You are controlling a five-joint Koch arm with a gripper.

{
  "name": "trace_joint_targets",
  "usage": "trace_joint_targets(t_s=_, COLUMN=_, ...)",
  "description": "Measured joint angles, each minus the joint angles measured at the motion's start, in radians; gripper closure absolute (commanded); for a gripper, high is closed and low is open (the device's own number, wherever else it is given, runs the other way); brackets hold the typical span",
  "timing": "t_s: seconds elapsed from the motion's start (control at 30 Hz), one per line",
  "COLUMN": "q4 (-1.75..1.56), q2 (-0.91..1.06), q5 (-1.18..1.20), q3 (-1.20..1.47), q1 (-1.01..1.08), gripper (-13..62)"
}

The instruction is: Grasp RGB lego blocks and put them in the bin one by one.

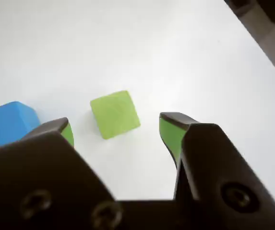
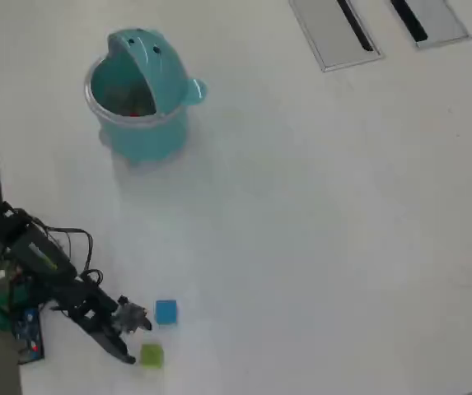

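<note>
Stood open in the wrist view: end effector (image 1: 115, 128), its two dark jaws spread wide, green pads (image 1: 170, 134) facing inward, nothing held between them. Hung low over the white tabletop (image 1: 185, 57). Lay just ahead of the gap between the tips, touching neither: green block (image 1: 114, 114), flat on the tabletop and turned corner-on to the camera. Sat to the left of that in the wrist view, partly behind the left jaw and cut by the frame edge: blue block (image 1: 7, 122), close to the green one but apart from it.

Seen from overhead, near the bottom left: end effector (image 2: 130, 339) at the end of the dark arm (image 2: 54, 276), reaching in from the left edge. Lay just beside its tip: green block (image 2: 151, 355). Sat a little above that in the overhead view: blue block (image 2: 165, 311), the two near each other but not touching.

Stood well apart, toward the upper left of the overhead view: teal bin (image 2: 141, 136), lid tipped back, mouth open upward. Showed faintly inside: something red (image 2: 137, 109), too small to make out. Lay at the top right: two grey slotted plates (image 2: 334, 33).
</note>
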Motion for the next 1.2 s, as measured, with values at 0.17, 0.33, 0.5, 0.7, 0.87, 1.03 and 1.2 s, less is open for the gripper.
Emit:
trace_joint_targets(t_s=0.17, q4=-0.006, q2=-0.104, q5=-0.002, q3=0.002, q1=0.009, gripper=17.1)
trace_joint_targets(t_s=0.33, q4=-0.018, q2=-0.193, q5=-0.006, q3=-0.014, q1=0.012, gripper=17.1)
trace_joint_targets(t_s=0.5, q4=-0.023, q2=-0.250, q5=-0.006, q3=-0.072, q1=0.012, gripper=17.1)
trace_joint_targets(t_s=0.7, q4=-0.049, q2=-0.318, q5=-0.006, q3=-0.115, q1=0.012, gripper=17.1)
trace_joint_targets(t_s=0.87, q4=-0.066, q2=-0.371, q5=-0.006, q3=-0.126, q1=0.017, gripper=17.1)
trace_joint_targets(t_s=1.03, q4=-0.071, q2=-0.394, q5=-0.006, q3=-0.127, q1=0.012, gripper=18.1)
trace_joint_targets(t_s=1.2, q4=-0.086, q2=-0.433, q5=-0.006, q3=-0.126, q1=0.014, gripper=22.0)
